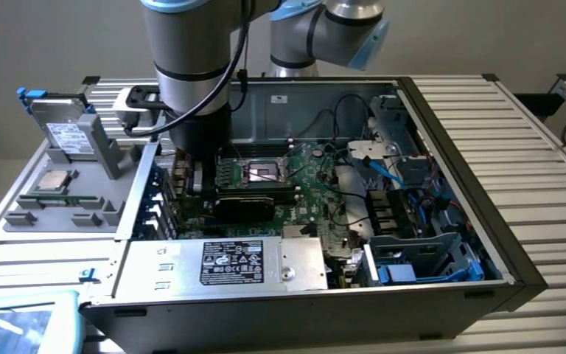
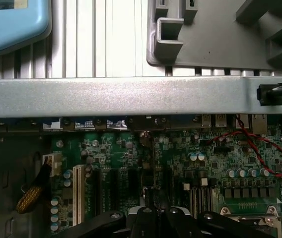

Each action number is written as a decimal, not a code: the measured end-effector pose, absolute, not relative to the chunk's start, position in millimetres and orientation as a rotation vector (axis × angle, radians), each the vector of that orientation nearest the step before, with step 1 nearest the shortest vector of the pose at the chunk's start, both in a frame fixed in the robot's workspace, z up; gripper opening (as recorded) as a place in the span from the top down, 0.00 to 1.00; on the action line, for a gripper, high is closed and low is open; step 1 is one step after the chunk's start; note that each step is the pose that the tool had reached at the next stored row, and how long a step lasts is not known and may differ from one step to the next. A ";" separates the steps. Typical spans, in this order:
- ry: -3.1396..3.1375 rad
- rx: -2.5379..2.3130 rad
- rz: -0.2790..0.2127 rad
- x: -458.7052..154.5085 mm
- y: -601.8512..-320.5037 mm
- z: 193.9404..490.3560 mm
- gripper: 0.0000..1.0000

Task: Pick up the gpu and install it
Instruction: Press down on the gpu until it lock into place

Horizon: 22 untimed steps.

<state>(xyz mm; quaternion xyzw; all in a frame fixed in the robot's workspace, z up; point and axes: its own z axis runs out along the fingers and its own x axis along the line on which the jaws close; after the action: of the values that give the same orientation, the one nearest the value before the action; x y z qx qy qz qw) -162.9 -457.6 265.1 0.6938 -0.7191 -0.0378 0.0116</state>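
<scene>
Exterior view: the open computer case (image 1: 293, 291) lies across the middle of the slatted counter (image 1: 519, 133), with a grey parts holder (image 1: 57, 199) by the counter's edge on the exterior view's left. The arm (image 1: 189, 74) reaches straight down into the case, over the side of the motherboard (image 1: 303, 177) nearest that holder. A flat black block (image 1: 253, 205) sits just beside the arm's lower end and below the processor socket. I take it for the gpu, cooler face toward the camera, and the claw is not holding it.

Wrist view: the claw (image 2: 153, 210) is pressed together, and it holds nothing. The gpu (image 2: 148, 163) is seen edge-on and runs toward the case's rear wall (image 2: 131, 96), above the row of expansion slots (image 2: 106, 183).

The step in hand looks like seating the card. To do it well, the card's edge should be parallel with 1 slot and upright, not leaning toward the white slot (image 2: 76, 193) beside it. Its bracket end should meet the opening in the rear wall. The push should go straight down and evenly, and the red wires (image 2: 260, 153) should be clear.
</scene>
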 end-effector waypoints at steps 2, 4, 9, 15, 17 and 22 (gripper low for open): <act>-2.242 2.163 -0.118 -162.9 -457.6 274.1 0.88; -2.241 2.163 -0.118 -162.9 -457.8 282.6 0.88; -2.239 2.161 -0.119 -150.9 -457.9 284.0 0.88; -2.238 2.159 -0.122 -123.9 -457.9 284.0 0.88; -2.237 2.158 -0.124 -114.5 -457.9 284.0 0.88; -2.234 2.155 -0.130 -98.8 -458.0 284.0 0.88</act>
<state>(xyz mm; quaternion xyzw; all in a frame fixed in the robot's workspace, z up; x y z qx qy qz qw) -98.8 -458.0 284.0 0.6936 -0.7189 -0.0420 0.0175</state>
